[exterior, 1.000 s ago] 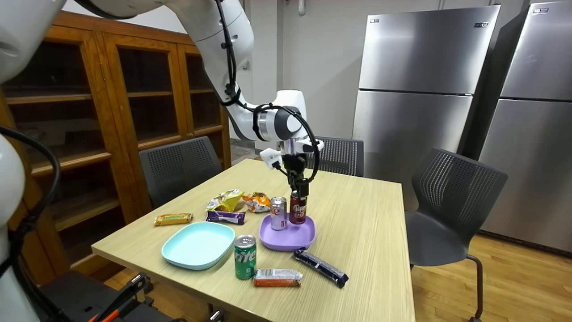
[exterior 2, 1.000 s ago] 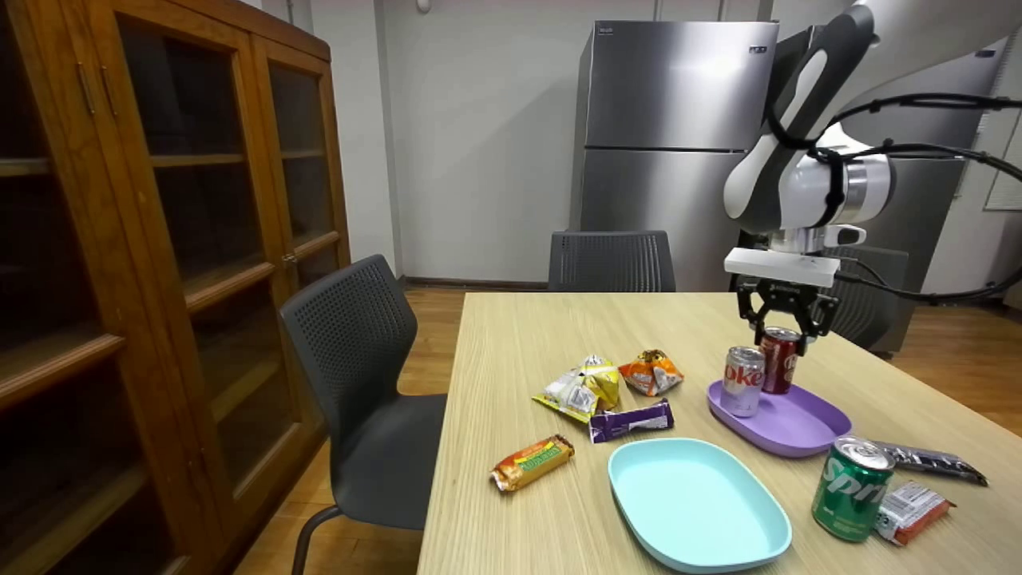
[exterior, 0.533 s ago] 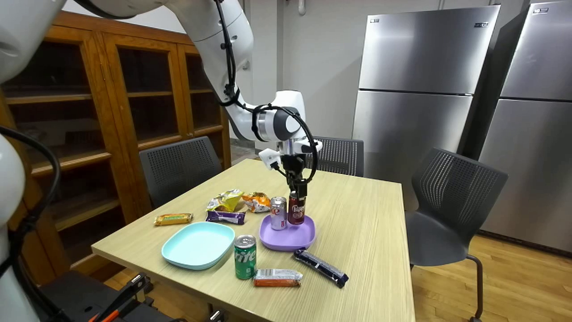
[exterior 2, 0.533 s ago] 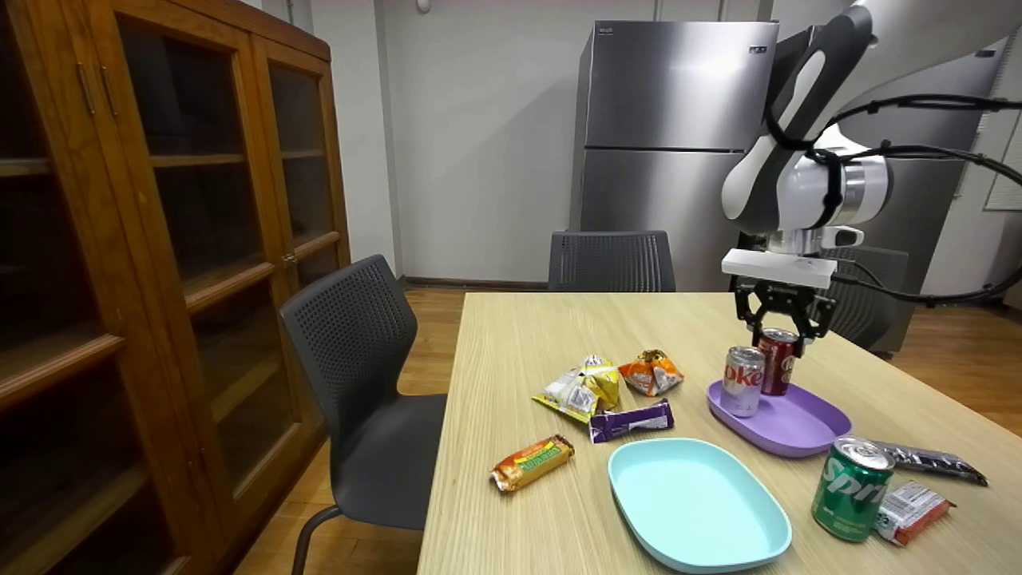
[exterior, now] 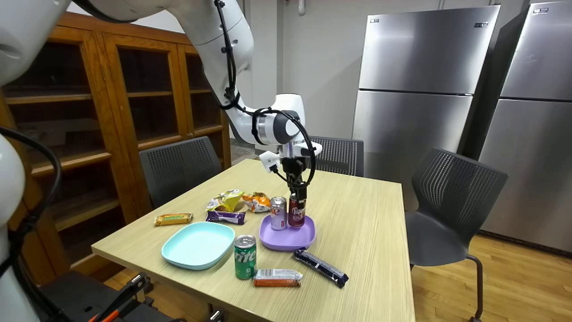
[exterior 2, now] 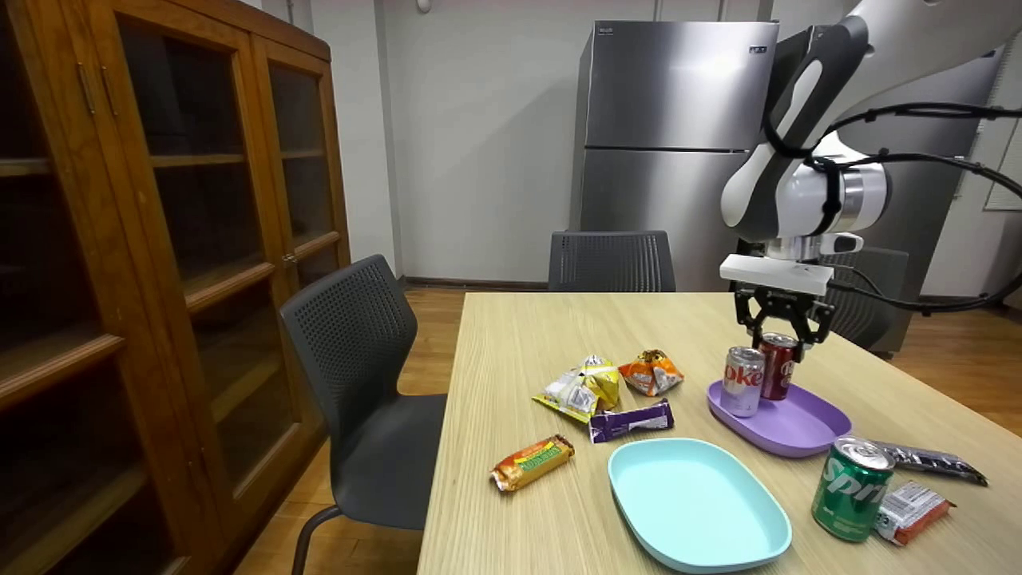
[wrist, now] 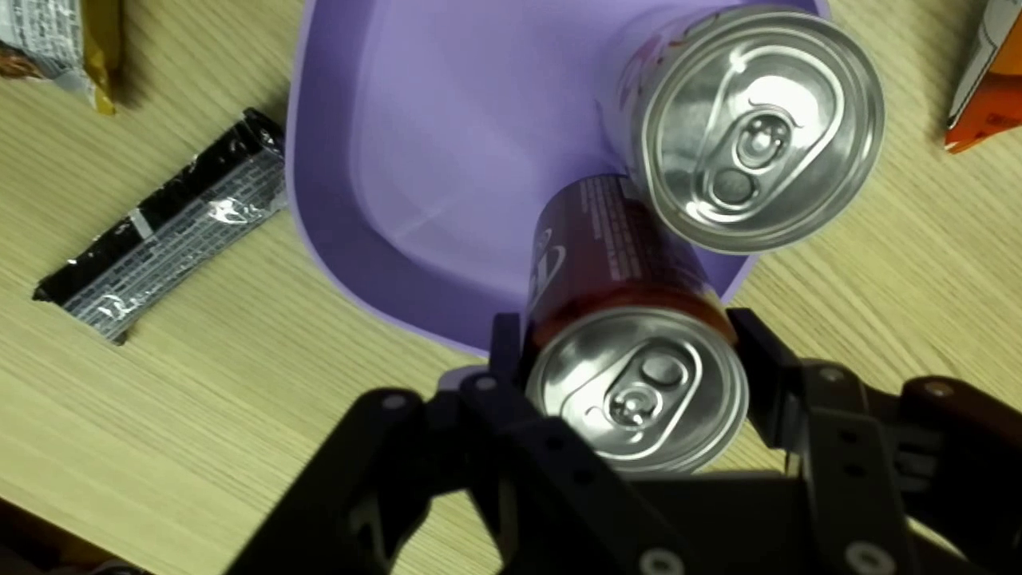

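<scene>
The red can (wrist: 635, 351) is clasped by the gripper (wrist: 625, 331), jaws set part-way apart against its sides! It's held upright over the purple plate (wrist: 447, 144), right beside the silver can (wrist: 758, 136), contact underneath unclear.

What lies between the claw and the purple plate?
The dark red can, gripped near its top by the claw, with the purple plate below; both exterior views show it.

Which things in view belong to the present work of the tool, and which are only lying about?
Likely in the work: the tool; the red can it holds; the purple plate beneath.
Probably idle: silver Coke can, Sprite can, turquoise plate, snack packets.
</scene>
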Robot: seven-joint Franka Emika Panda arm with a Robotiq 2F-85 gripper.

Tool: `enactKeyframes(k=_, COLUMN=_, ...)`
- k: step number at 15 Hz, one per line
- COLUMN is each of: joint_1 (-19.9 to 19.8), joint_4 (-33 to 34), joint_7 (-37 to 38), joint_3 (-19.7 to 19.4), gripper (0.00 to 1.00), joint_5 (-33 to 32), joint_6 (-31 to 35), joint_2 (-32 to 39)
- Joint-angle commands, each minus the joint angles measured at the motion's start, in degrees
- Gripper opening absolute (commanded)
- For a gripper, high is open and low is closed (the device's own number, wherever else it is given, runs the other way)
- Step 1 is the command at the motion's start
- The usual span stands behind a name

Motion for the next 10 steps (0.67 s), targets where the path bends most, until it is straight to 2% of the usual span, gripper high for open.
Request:
enactKeyframes(k=1, joint_1=-0.1, joint_4=0.94, joint_7=2.3, joint_3=-0.01, gripper=0.39, joint_5=-0.97, joint_6=0.9, joint_2=0.55)
enactKeyframes(k=5, joint_1=-0.07, joint_4=1.3, joint_7=2.23, joint_3=0.02, gripper=0.39, joint_5=-0.93, joint_6=0.76, joint_2=1.13)
enactKeyframes(k=6, joint_1=0.09, joint_4=1.17, joint_7=2.36, joint_3=-0.15, gripper=0.89, joint_5=-1.07, joint_6=0.72, joint_2=1.04)
enactKeyframes(k=9, joint_1=0.57, joint_4=-0.35, joint_7=1.96, joint_3=-0.47, gripper=1.0, joint_5=-1.71, joint_6=0.77, joint_2=-1.04)
enactKeyframes(k=10, joint_1=0.65, joint_4=-1.04, joint_7=1.64, joint_3=-0.47, gripper=1.0, joint_5=-1.98, joint_6=0.79, joint_2=-2.05)
